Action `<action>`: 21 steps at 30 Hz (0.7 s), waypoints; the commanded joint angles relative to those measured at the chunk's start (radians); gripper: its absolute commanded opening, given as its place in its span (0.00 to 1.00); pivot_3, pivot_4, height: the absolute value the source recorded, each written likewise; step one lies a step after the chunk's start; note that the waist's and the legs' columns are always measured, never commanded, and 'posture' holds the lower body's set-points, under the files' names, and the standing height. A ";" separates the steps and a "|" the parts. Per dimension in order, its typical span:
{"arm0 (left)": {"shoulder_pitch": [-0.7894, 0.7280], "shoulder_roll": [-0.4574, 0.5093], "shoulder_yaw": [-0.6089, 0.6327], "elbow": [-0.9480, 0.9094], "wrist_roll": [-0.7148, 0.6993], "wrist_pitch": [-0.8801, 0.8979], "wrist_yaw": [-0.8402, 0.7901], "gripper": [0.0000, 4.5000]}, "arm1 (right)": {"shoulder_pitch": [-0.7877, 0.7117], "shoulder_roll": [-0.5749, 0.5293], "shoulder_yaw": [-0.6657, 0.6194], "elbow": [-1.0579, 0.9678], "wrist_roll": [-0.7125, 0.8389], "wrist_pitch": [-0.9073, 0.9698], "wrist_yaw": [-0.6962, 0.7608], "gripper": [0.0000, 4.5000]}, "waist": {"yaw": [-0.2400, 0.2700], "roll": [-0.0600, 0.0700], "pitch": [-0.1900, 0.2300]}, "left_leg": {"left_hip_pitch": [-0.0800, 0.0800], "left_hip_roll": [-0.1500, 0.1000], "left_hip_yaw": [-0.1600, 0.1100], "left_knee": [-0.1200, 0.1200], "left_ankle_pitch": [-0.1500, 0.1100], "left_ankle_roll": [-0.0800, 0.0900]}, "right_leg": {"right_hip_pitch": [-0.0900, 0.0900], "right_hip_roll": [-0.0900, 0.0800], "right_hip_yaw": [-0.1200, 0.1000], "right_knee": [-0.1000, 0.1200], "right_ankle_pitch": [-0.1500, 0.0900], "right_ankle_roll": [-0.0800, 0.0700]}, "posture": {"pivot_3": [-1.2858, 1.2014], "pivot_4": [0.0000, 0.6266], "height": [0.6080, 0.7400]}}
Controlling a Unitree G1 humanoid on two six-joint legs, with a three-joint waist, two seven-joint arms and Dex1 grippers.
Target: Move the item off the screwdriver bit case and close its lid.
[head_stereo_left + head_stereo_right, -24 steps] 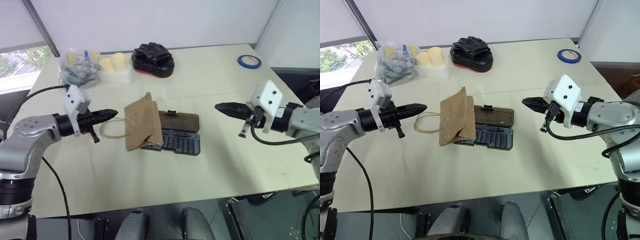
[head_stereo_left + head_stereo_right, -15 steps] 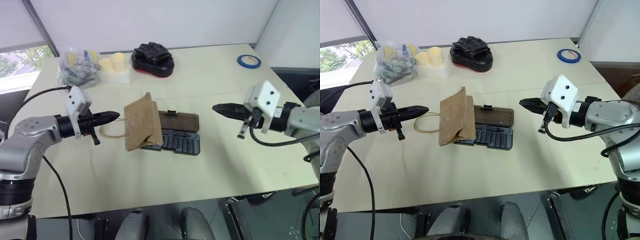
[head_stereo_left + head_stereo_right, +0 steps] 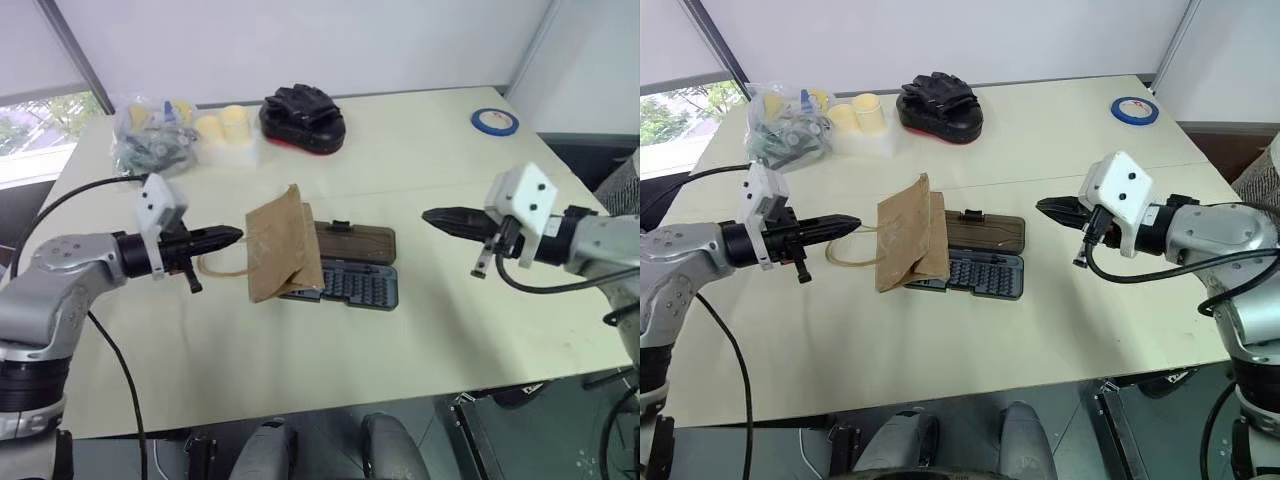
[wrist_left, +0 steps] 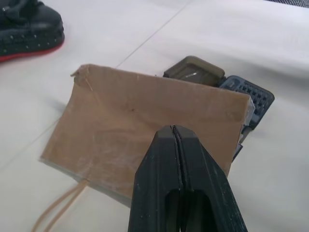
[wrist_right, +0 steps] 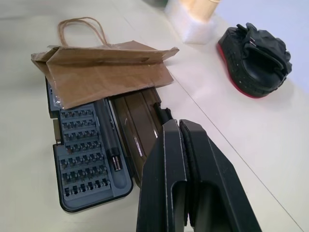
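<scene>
Lying near the middle of a pale cream tabletop (image 3: 1060, 330), the flat dark grey screwdriver bit case (image 3: 980, 274) is open, its smoky brown translucent lid (image 3: 985, 231) folded back flat on the far side, and a creased brown paper bag (image 3: 908, 243) with thin tan loop handles covers its left end. To the bag's left hovers the left gripper (image 3: 848, 222), fingers clenched on nothing; the right gripper (image 3: 1045, 207), likewise pinched empty, hangs to the right of the case. Along the far edge sit a black padded mitt with red trim (image 3: 940, 104), pale yellow cylinders (image 3: 858, 110), a clear plastic bag of parts (image 3: 788, 130) and a blue tape roll (image 3: 1136, 110), before white wall panels (image 3: 970, 35).
</scene>
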 commanded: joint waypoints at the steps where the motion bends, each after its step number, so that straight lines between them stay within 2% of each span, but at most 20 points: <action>1: -0.034 0.010 0.004 -0.022 -0.012 0.001 0.000 0.00 | 0.000 0.000 0.001 -0.032 -0.010 -0.019 -0.008 0.01 | 0.000 0.000 0.000 | 0.000 0.000 0.000 0.000 0.000 0.000 | 0.000 0.000 0.000 0.000 0.000 0.000 | 0.52 0.24 1.00; 7: -0.086 -0.012 -0.028 -0.013 -0.004 0.011 0.010 0.00 | 0.000 0.005 0.006 -0.035 -0.008 -0.023 -0.021 0.01 | 0.001 0.000 0.000 | 0.000 0.000 0.000 0.000 0.000 0.000 | 0.000 0.000 0.000 0.000 0.000 0.000 | 0.52 0.24 1.00; 10: -0.131 -0.032 -0.105 0.001 0.030 -0.018 -0.018 0.19 | -0.004 0.012 0.014 -0.035 -0.015 -0.028 -0.035 0.00 | 0.001 -0.001 0.001 | 0.000 0.000 0.000 0.000 0.000 -0.001 | 0.000 0.000 0.000 0.000 0.000 0.000 | 0.52 0.24 1.00; 16: -0.217 -0.074 -0.220 0.023 0.068 -0.059 -0.083 0.85 | 0.001 0.020 0.017 -0.037 -0.031 -0.034 -0.045 0.00 | -0.001 -0.001 0.001 | 0.000 0.000 0.001 0.000 0.001 -0.001 | 0.000 0.000 0.000 0.000 0.000 0.000 | 0.52 0.24 1.00; 17: -0.228 -0.078 -0.229 0.033 0.078 -0.068 -0.090 0.99 | -0.001 0.022 0.019 -0.037 -0.033 -0.034 -0.047 0.00 | -0.001 -0.001 0.001 | 0.000 -0.001 0.001 0.000 0.001 -0.001 | 0.000 0.000 0.000 0.000 0.000 0.000 | 0.52 0.24 1.00; 21: -0.276 -0.100 -0.270 0.045 0.097 -0.081 -0.117 0.99 | 0.010 0.028 0.019 -0.049 -0.039 -0.031 -0.059 0.00 | -0.001 -0.001 0.001 | 0.000 -0.001 0.002 0.001 0.001 -0.001 | 0.000 0.000 0.000 0.000 0.000 0.000 | 0.52 0.24 1.00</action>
